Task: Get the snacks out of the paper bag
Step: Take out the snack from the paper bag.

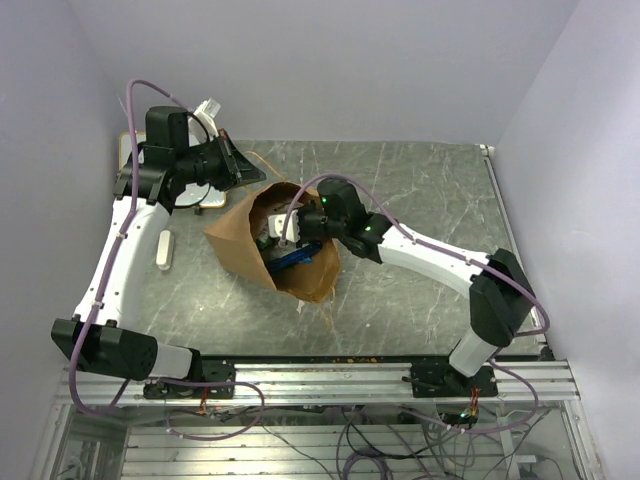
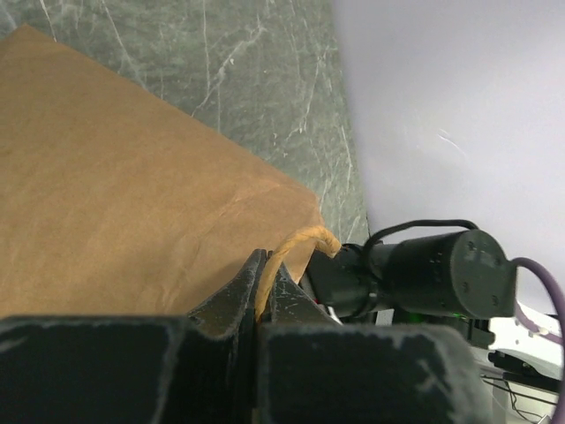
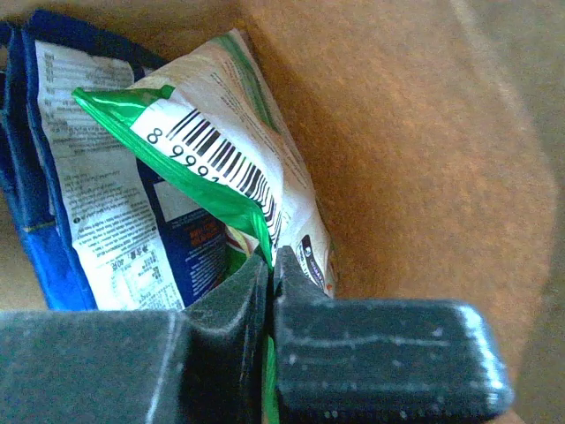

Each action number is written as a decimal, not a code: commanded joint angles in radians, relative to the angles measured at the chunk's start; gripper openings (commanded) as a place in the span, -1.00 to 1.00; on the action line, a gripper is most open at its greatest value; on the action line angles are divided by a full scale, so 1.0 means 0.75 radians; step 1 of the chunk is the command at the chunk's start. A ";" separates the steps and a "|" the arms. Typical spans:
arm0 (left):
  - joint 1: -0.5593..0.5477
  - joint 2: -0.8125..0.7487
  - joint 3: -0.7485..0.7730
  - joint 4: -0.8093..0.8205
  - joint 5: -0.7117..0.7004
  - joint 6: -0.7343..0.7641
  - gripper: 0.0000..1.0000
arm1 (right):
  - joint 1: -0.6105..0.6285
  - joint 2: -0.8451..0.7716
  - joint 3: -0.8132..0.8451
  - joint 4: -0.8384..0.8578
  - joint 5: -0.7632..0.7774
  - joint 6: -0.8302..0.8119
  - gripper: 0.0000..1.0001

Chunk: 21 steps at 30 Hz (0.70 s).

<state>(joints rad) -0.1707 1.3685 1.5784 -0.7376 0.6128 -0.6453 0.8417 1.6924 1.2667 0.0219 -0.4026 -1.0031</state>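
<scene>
The paper bag (image 1: 235, 240) sits crumpled near the middle of the table (image 1: 430, 200), its mouth gaping toward the right arm. Both arms are busy with it.

The left gripper (image 1: 252, 174) is at the bag's far upper edge. From the left wrist camera, the left gripper (image 2: 267, 265) has its fingers pressed together on the thin twisted handle (image 2: 296, 243), which curls out from between the tips. The bag's brown side (image 2: 132, 194) stretches away below it.

The right gripper (image 1: 278, 232) reaches down into the bag's open mouth. The right wrist view shows what it has hold of. The right gripper (image 3: 272, 261) is clamped shut on the crimped edge of a green packet (image 3: 212, 150), a glossy green and white one with a barcode facing the camera. That packet is inside the bag, leaning against the brown inner wall (image 3: 406, 132). Just beside it, touching it, stands a blue packet (image 3: 44, 203) with small white print on its back. From above, a strip of the blue packet (image 1: 292, 258) shows in the shadow of the bag's opening. How many more packets lie underneath I cannot tell.

A white stick (image 1: 165, 250) lies on the table beside the left arm, well apart from the bag.
</scene>
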 commanded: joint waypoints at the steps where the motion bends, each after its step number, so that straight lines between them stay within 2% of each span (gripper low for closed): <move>1: 0.017 0.004 0.055 0.012 -0.009 -0.005 -0.86 | 0.008 -0.105 0.003 -0.096 -0.014 0.105 -1.00; 6: 0.022 0.009 0.070 0.015 -0.011 -0.016 -0.86 | 0.009 -0.185 0.072 -0.231 -0.019 0.260 -1.00; 13: 0.031 0.017 0.097 -0.004 -0.029 -0.015 -0.86 | 0.010 -0.307 0.149 -0.426 0.084 0.525 -1.00; 21: 0.046 0.037 0.117 -0.049 -0.060 -0.017 -0.86 | 0.012 -0.359 0.341 -0.638 0.187 0.957 -1.00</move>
<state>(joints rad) -0.1555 1.3846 1.6180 -0.7540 0.5976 -0.6529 0.8474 1.4677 1.4364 -0.3775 -0.3157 -0.5041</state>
